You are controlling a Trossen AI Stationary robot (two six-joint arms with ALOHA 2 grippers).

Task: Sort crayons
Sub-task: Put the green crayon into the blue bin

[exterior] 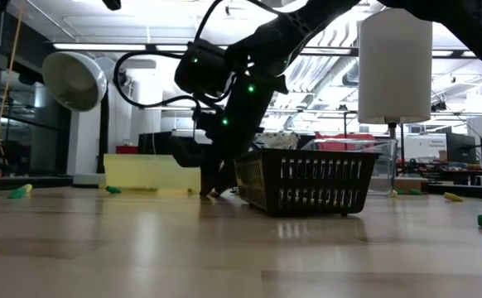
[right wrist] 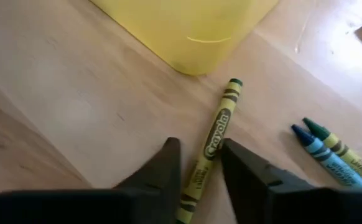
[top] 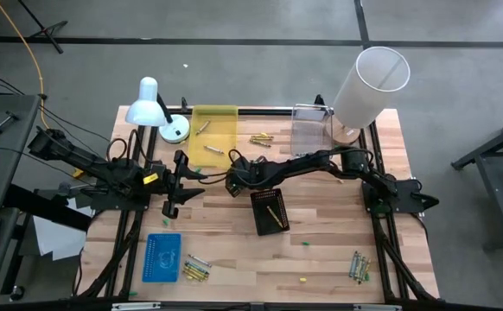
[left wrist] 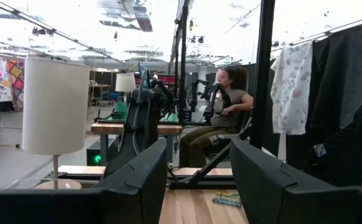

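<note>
A yellow crayon (right wrist: 218,124) lies flat on the wooden table, just near of the yellow tray (top: 214,130). My right gripper (right wrist: 199,146) reaches across the table from the right and slants down over it (top: 232,183). It is open, with one finger on each side of the crayon's middle. A blue and a green crayon (right wrist: 330,152) lie close by. More crayons lie between the trays (top: 260,138), at the near left (top: 195,269) and at the near right (top: 359,263). My left gripper (top: 178,186) waits open above the table's left side. My right gripper straddles the yellow crayon's middle (right wrist: 211,149), slanting down from above, with its fingers across the crayon. One fingertip (right wrist: 231,155) stands right against the wrapper; whether it touches I cannot tell. A narrow gap shows at the other fingertip. The crayon lies flat on the table.
A black basket (top: 269,210) holding a crayon stands just near of my right gripper. A clear tray (top: 310,130) and a white lampshade (top: 368,86) stand at the far right. A desk lamp (top: 152,108) is at the far left and a blue tray (top: 161,257) at the near left. A person sits beyond the table (left wrist: 227,109).
</note>
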